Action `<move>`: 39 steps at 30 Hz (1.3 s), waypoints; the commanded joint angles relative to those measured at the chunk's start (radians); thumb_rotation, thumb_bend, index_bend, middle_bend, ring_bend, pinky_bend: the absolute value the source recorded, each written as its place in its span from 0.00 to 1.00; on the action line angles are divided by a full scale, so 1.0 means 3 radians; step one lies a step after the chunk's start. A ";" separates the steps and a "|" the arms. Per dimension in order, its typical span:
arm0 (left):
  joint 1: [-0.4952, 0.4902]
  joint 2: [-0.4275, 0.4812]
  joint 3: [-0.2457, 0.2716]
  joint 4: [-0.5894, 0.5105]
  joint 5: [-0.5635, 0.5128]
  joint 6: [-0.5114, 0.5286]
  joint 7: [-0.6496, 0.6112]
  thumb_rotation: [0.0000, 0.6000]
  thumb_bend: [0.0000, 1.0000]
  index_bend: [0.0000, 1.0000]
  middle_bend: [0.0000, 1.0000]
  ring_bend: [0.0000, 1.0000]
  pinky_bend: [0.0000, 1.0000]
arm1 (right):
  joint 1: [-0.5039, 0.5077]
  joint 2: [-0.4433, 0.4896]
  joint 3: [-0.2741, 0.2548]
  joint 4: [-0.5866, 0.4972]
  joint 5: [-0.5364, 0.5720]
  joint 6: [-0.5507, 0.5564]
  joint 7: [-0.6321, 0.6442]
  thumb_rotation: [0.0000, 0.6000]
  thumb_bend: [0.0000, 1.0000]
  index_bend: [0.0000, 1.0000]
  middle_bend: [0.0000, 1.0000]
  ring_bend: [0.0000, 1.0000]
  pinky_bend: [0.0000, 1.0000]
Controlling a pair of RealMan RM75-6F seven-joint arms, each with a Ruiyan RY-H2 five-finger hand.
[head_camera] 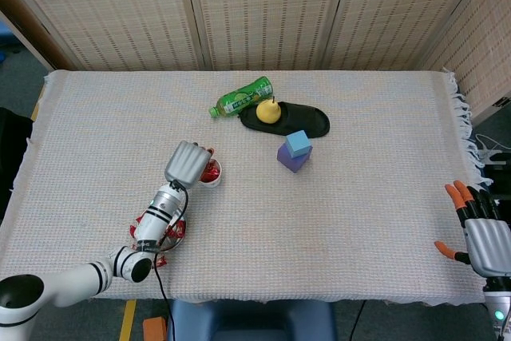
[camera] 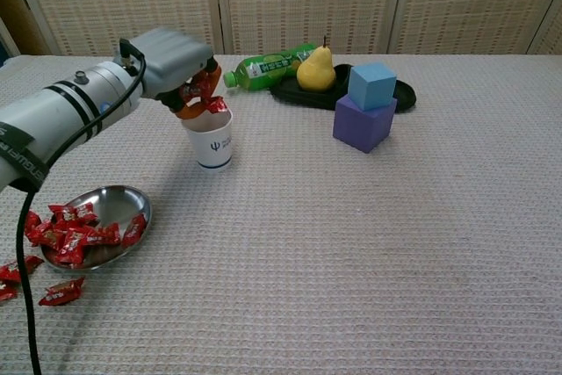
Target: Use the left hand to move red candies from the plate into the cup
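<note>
The left arm reaches out low across the counter [camera: 369, 243], from the near left corner toward the middle. Its left robot hand [camera: 180, 72] hangs right over the white cup [camera: 210, 138]. The grey back of the robot hand faces up, and the orange fingertips [camera: 209, 79] curl down toward the cup's open top. They pinch a red candy [camera: 213, 104] that sits just at the rim of the cup. In the head view the left robot hand [head_camera: 188, 163] covers part of the cup [head_camera: 210, 173], and some red shows inside the cup.

The silver plate [camera: 123, 206] sits near the front left edge of the counter, well apart from the robot hand. A heap of red candies [camera: 75, 230] lies on its left side. A few more candies [camera: 61, 291] lie on the cloth just beside the plate.

The right robot hand [head_camera: 481, 237] rests far off at the near right corner. Its fingers are spread apart and it holds nothing.

Behind the cup lies a green bottle [camera: 268, 66] on its side. Next to it a yellow pear [camera: 316, 70] stands on a black tray [camera: 299, 92]. A blue block [camera: 371, 83] sits on top of a purple block [camera: 361, 124], just in front of the tray.
</note>
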 commanded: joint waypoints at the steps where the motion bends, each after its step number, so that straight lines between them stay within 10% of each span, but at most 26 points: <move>1: -0.0025 -0.0049 0.0079 0.0084 0.0061 0.0009 0.0038 1.00 0.48 0.62 0.62 0.60 0.97 | 0.0000 0.0003 -0.0006 -0.0002 -0.0028 0.0010 0.0018 1.00 0.00 0.00 0.00 0.00 0.00; 10: -0.0006 -0.0070 0.0188 0.0159 0.0144 0.0073 0.0073 1.00 0.48 0.53 0.59 0.57 0.94 | -0.0014 0.0012 -0.0025 0.0013 -0.0086 0.0038 0.0081 1.00 0.00 0.00 0.00 0.00 0.00; 16: -0.0014 -0.0038 0.0214 0.0087 0.0109 0.0013 0.0165 1.00 0.48 0.41 0.54 0.49 0.72 | -0.0010 0.0006 -0.0031 0.0011 -0.0100 0.0032 0.0069 1.00 0.00 0.00 0.00 0.00 0.00; 39: 0.0004 0.0056 0.0190 -0.0287 -0.0085 0.0136 0.0597 1.00 0.46 0.22 0.36 0.35 0.66 | -0.0034 0.0030 -0.0045 0.0010 -0.0158 0.0083 0.0123 1.00 0.00 0.00 0.00 0.00 0.00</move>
